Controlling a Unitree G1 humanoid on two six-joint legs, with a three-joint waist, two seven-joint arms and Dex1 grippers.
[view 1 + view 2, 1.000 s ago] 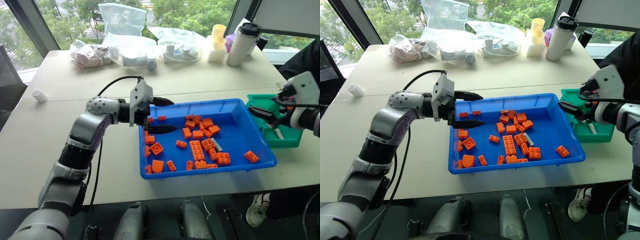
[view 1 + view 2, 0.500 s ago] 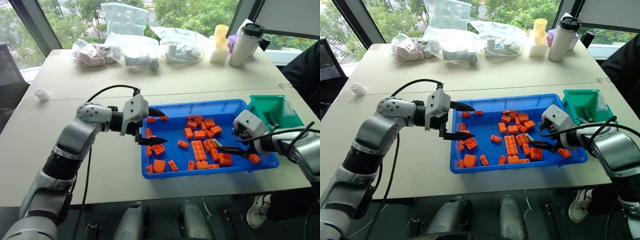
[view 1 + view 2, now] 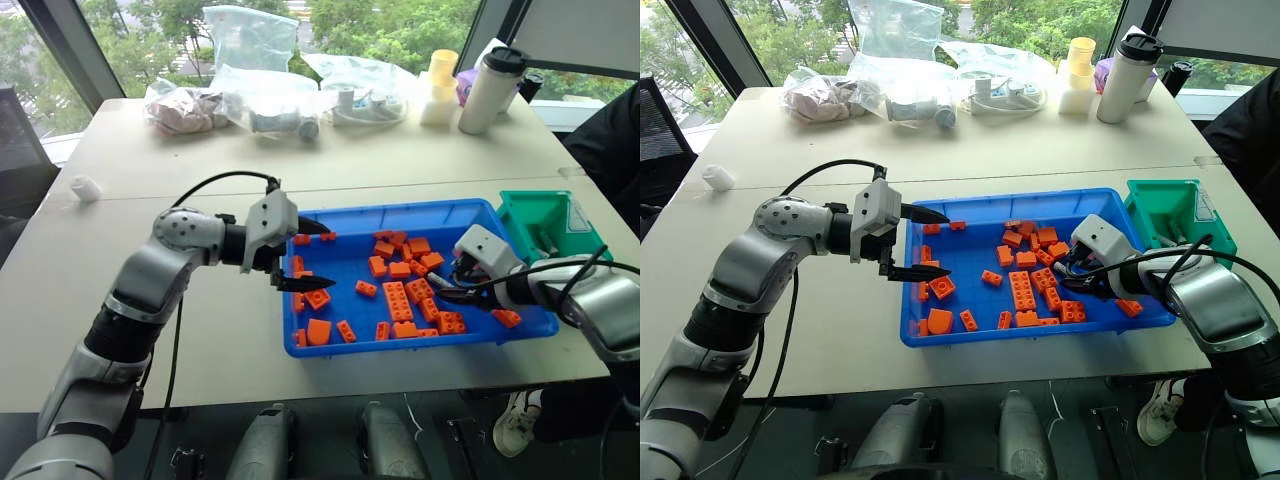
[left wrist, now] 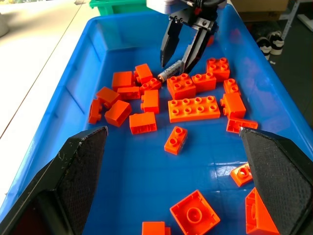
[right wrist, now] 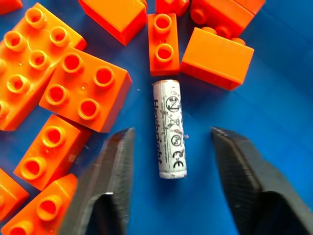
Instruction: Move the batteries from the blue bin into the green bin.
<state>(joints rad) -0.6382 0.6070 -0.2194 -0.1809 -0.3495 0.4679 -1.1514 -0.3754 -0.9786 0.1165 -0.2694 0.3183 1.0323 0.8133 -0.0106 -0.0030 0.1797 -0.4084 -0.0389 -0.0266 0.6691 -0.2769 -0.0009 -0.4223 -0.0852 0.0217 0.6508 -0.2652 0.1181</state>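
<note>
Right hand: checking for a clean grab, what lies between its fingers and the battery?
Bare blue bin floor lies between each finger and the battery, per the right wrist view.

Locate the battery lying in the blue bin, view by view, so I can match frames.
Eye views: battery at right side of blue bin, largely hidden at the right gripper's tip.
Left wrist view: battery at the far end, beside orange bricks.
Right wrist view: battery central.
Shared landmark: right gripper's fingers straddling it.
</note>
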